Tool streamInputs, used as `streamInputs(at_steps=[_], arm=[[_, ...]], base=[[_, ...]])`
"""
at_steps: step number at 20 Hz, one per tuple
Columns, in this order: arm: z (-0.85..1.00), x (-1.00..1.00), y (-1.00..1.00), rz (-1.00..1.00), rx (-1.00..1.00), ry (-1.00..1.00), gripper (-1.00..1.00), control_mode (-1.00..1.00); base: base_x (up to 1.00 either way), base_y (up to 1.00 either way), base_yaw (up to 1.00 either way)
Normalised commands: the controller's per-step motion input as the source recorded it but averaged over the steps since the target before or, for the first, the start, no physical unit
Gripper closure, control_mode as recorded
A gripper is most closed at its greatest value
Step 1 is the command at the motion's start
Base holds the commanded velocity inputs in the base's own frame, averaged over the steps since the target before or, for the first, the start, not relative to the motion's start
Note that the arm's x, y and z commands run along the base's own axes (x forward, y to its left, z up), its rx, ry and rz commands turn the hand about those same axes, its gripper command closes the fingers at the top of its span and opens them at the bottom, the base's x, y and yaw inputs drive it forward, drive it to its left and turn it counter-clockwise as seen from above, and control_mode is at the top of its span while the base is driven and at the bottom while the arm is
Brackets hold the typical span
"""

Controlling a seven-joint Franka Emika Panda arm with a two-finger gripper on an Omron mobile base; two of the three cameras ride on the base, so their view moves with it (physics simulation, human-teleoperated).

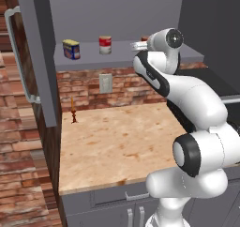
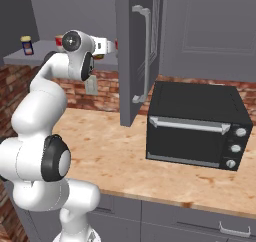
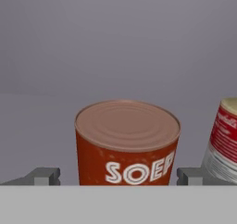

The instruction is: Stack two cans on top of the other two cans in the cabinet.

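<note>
Basically nothing stacked yet: on the cabinet shelf [image 1: 89,61] the blue can [image 1: 71,49] and one red-and-white can [image 1: 105,45] stand apart, each alone. Hand [image 3: 118,177] is inside the cabinet, fully open, fingers flanking the orange-red can [image 3: 127,142] without closing on it; holds nothing. Second red-and-white can [image 3: 225,137] sits just beside it, at that view's right edge. Judgement: first grasp is pending, both lifts and placements remain.
</note>
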Motion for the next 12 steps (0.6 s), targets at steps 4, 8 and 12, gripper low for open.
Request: streamInputs(at_steps=[4,8,12], arm=[[0.00,0.00,0.00,0.00,0.00,0.00,1.00,-1.00],[0.00,0.00,0.00,0.00,0.00,0.00,1.00,-1.00],[0.00,0.00,0.00,0.00,0.00,0.00,1.00,-1.00]], base=[[0.00,0.00,0.00],[0.00,0.00,0.00],[0.00,0.00,0.00]])
